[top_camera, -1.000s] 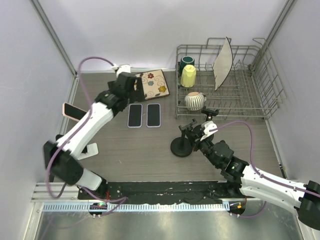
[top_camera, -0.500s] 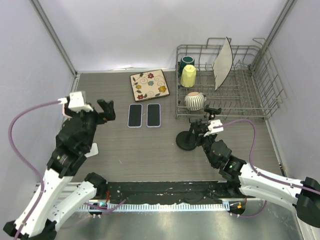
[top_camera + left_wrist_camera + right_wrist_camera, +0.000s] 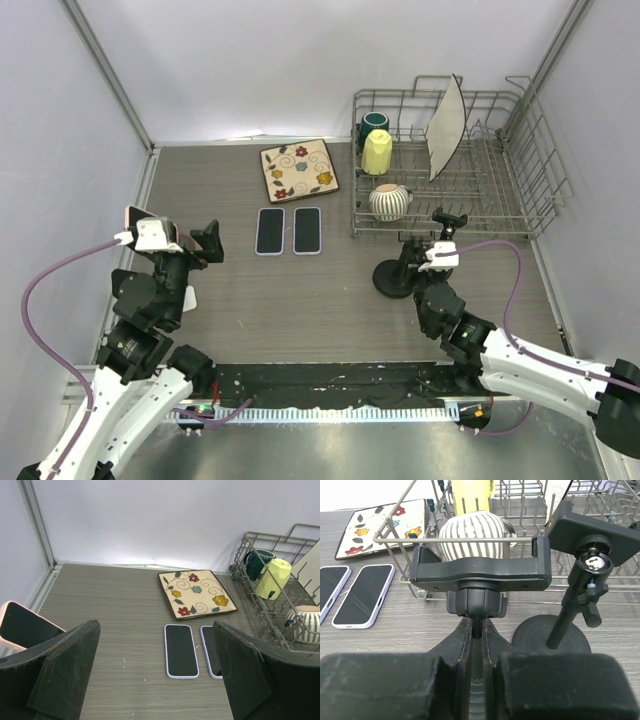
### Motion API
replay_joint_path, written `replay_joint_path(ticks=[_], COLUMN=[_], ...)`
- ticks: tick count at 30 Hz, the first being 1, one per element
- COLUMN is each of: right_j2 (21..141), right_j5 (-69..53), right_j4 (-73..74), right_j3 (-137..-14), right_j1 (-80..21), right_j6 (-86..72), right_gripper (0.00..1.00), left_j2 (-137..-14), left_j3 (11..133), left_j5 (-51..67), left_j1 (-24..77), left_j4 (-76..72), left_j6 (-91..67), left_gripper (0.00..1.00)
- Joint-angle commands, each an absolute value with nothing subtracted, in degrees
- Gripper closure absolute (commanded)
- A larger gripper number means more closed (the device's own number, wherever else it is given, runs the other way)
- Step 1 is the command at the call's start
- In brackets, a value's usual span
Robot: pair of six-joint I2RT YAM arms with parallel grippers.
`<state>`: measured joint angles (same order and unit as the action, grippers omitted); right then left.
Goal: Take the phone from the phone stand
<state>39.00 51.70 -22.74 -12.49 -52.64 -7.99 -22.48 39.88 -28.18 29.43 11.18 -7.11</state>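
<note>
A pink-cased phone (image 3: pixel 148 222) leans on a white phone stand (image 3: pixel 186 300) at the far left; it also shows at the left edge of the left wrist view (image 3: pixel 22 628). My left gripper (image 3: pixel 198 248) is open and empty just right of that phone, its jaws wide apart (image 3: pixel 155 632). My right gripper (image 3: pixel 426 266) is shut on the stem of a black phone stand (image 3: pixel 397 278), just under its empty clamp (image 3: pixel 480 570). Two lavender phones (image 3: pixel 270 230) (image 3: pixel 307 230) lie flat on the table, also seen in the left wrist view (image 3: pixel 181 650).
A wire dish rack (image 3: pixel 520 190) at the back right holds a striped cup (image 3: pixel 389 202), a yellow cup (image 3: pixel 376 152), a dark mug and a plate. A floral mat (image 3: pixel 298 170) lies at the back. Walls close in on the left and right.
My left arm pulled back from over the floral mat to the near left, beside the pink phone. My right gripper carried the black stand rightward toward the rack.
</note>
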Motion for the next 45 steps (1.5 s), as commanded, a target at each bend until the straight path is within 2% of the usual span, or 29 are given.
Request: replay_joint_path(ticks=[1, 5, 10, 15, 20, 23, 24, 30, 38, 42, 45], right_j2=[40.95, 46.04, 52.11, 52.39, 49.05, 47.81, 47.55, 47.55, 45.71, 43.08, 40.27], right_j5=[49.85, 45.71, 47.98, 53.69, 53.0, 50.46, 49.75, 44.92, 41.84, 39.64, 38.85], right_j4=[-28.9, -33.83, -39.37, -40.43, -37.36, -35.69, -35.16, -33.4, -30.33, -24.46, -18.58], right_j3=[-12.39, -12.92, -13.27, -12.83, -12.48, -12.39, -12.31, -12.48, -13.01, -14.59, -16.43], right_j1=[-52.12, -52.12, -52.03, -51.77, -51.77, -51.77, -51.77, -51.77, -51.77, -51.77, -51.77], right_j6=[-4.14, -3.52, -4.22, -4.57, -4.75, -4.75, -4.75, -5.36, -6.59, -7.56, -8.43], right_gripper=[0.99, 0.99, 0.99, 0.99, 0.99, 0.9, 0.83, 0.62, 0.42, 0.24, 0.15], left_j2=[-23.03, -23.29, -22.76, -21.8, -22.15, -22.59, -22.76, -23.82, -24.7, -25.31, -25.84], left_j3=[40.08, 39.99, 39.64, 39.11, 39.2, 39.2, 39.2, 39.2, 39.2, 39.29, 39.37], left_j5=[-28.66, -28.21, -29.0, -29.62, -29.53, -29.44, -29.44, -29.44, -29.62, -29.88, -30.23], left_j1=[29.0, 29.0, 29.0, 29.0, 29.0, 28.83, 28.74, 28.56, 28.56, 28.56, 28.48], left_j4=[7.21, 7.64, 7.73, 7.47, 7.56, 7.65, 7.65, 8.0, 8.0, 8.26, 8.26], left_j6=[-5.62, -5.98, -5.98, -6.06, -5.98, -5.98, -5.98, -5.71, -5.62, -5.62, -5.71], left_gripper=[0.0, 0.0, 0.0, 0.0, 0.0, 0.0, 0.0, 0.0, 0.0, 0.0, 0.0])
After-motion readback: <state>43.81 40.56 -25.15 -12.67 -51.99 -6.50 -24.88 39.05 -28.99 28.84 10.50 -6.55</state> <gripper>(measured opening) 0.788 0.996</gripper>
